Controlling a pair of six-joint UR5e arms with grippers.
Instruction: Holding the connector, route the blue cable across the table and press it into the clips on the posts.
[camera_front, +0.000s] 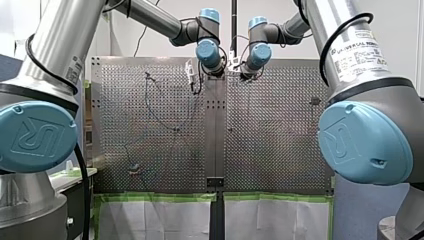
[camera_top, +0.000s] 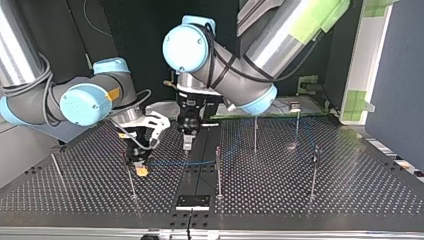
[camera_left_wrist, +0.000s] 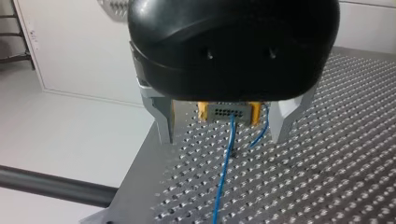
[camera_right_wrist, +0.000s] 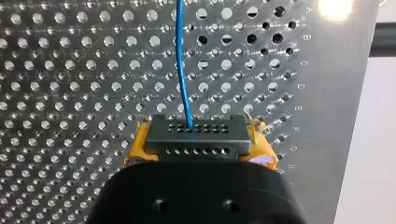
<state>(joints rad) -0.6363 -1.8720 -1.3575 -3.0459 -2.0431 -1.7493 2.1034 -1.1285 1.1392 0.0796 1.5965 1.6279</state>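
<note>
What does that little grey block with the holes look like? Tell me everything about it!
The connector is a small dark grey block, plastic by its look, with two rows of tiny holes in its face. The blue cable comes out of one hole in the row farther from my right gripper, which clamps the block's ends between its yellow pads, over the perforated table.

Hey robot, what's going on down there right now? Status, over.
Right gripper shut on connector. Left gripper open, close to the blue cable. Cable runs on across the table. No obstruction seen.
</note>
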